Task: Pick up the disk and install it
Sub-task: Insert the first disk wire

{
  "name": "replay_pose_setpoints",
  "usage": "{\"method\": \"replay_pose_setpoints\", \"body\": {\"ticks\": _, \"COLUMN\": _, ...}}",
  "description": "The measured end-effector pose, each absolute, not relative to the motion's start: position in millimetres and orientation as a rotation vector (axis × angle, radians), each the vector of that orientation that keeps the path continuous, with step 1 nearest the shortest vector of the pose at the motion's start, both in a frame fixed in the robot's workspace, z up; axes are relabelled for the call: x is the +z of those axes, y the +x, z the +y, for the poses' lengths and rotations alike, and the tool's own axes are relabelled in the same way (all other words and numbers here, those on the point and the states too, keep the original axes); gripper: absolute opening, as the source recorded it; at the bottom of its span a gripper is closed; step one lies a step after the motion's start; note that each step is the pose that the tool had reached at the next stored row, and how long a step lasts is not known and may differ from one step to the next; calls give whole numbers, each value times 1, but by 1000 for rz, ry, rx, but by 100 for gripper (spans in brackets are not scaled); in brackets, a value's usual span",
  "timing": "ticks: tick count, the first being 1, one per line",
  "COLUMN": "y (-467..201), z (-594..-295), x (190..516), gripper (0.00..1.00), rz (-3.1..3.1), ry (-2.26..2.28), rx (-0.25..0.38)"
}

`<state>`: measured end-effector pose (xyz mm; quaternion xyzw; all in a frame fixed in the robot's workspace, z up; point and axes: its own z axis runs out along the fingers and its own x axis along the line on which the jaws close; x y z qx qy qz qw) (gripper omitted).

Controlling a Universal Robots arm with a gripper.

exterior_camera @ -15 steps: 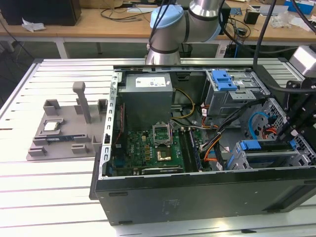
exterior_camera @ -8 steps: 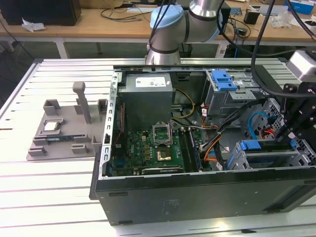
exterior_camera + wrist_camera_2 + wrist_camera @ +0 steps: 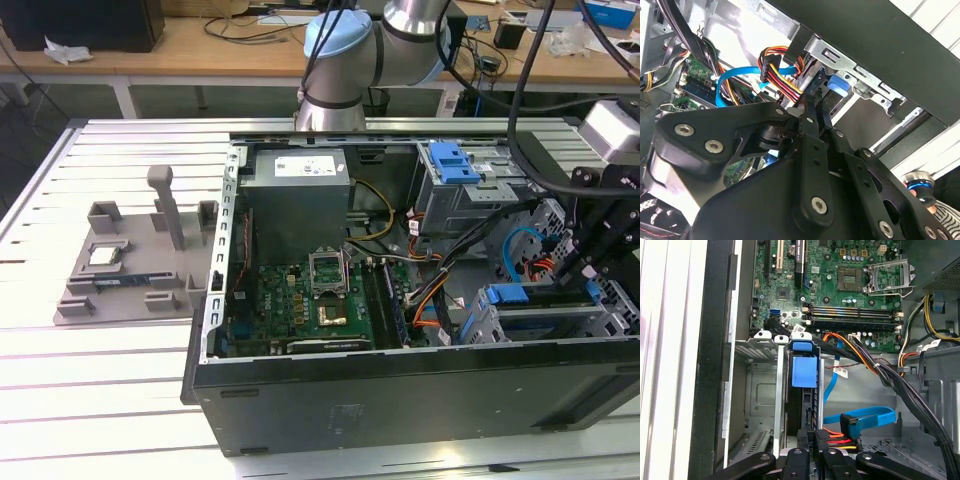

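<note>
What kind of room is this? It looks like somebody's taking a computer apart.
Probably a robotics lab or test workshop. An open black desktop computer case lies on a slatted metal table, a silver-and-blue robot arm reaches over it, and a cluttered wooden workbench stands behind.

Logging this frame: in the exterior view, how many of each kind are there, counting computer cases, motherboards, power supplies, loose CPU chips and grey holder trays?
Computer case: 1
Motherboard: 1
Power supply: 1
Loose CPU chip: 1
Grey holder tray: 1
Total: 5
</note>
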<state>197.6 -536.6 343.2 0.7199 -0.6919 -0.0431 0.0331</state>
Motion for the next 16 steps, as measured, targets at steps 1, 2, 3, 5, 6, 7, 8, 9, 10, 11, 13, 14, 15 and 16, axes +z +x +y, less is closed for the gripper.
{"method": "replay_pose_setpoints", "body": {"ticks": 1, "y": 198, "z": -537, "x": 343, "gripper": 17, "rz": -2130, "ry": 2216, "rx": -134}}
{"method": "replay_pose_setpoints", "body": {"ticks": 2, "y": 198, "z": -537, "x": 343, "gripper": 17, "rz": -2130, "ry": 2216, "rx": -135}}
{"method": "replay_pose_setpoints", "body": {"ticks": 3, "y": 198, "z": -537, "x": 342, "gripper": 17, "rz": -2130, "ry": 2217, "rx": -135}}
{"method": "replay_pose_setpoints", "body": {"ticks": 5, "y": 198, "z": -538, "x": 342, "gripper": 17, "rz": -2130, "ry": 2217, "rx": -136}}
{"method": "replay_pose_setpoints", "body": {"ticks": 6, "y": 198, "z": -538, "x": 341, "gripper": 17, "rz": -2129, "ry": 2217, "rx": -135}}
{"method": "replay_pose_setpoints", "body": {"ticks": 7, "y": 198, "z": -538, "x": 341, "gripper": 17, "rz": -2129, "ry": 2218, "rx": -135}}
{"method": "replay_pose_setpoints", "body": {"ticks": 8, "y": 198, "z": -538, "x": 341, "gripper": 17, "rz": -2129, "ry": 2218, "rx": -135}}
{"method": "replay_pose_setpoints", "body": {"ticks": 9, "y": 198, "z": -538, "x": 340, "gripper": 17, "rz": -2128, "ry": 2218, "rx": -135}}
{"method": "replay_pose_setpoints", "body": {"ticks": 10, "y": 198, "z": -539, "x": 339, "gripper": 17, "rz": -2128, "ry": 2218, "rx": -135}}
{"method": "replay_pose_setpoints", "body": {"ticks": 11, "y": 198, "z": -539, "x": 338, "gripper": 17, "rz": -2128, "ry": 2218, "rx": -135}}
{"method": "replay_pose_setpoints", "body": {"ticks": 13, "y": 198, "z": -539, "x": 335, "gripper": 17, "rz": -2127, "ry": 2218, "rx": -134}}
{"method": "replay_pose_setpoints", "body": {"ticks": 14, "y": 197, "z": -539, "x": 334, "gripper": 17, "rz": -2127, "ry": 2219, "rx": -134}}
{"method": "replay_pose_setpoints", "body": {"ticks": 15, "y": 197, "z": -539, "x": 334, "gripper": 17, "rz": -2127, "ry": 2219, "rx": -135}}
{"method": "replay_pose_setpoints", "body": {"ticks": 16, "y": 197, "z": -539, "x": 334, "gripper": 17, "rz": -2127, "ry": 2219, "rx": -135}}
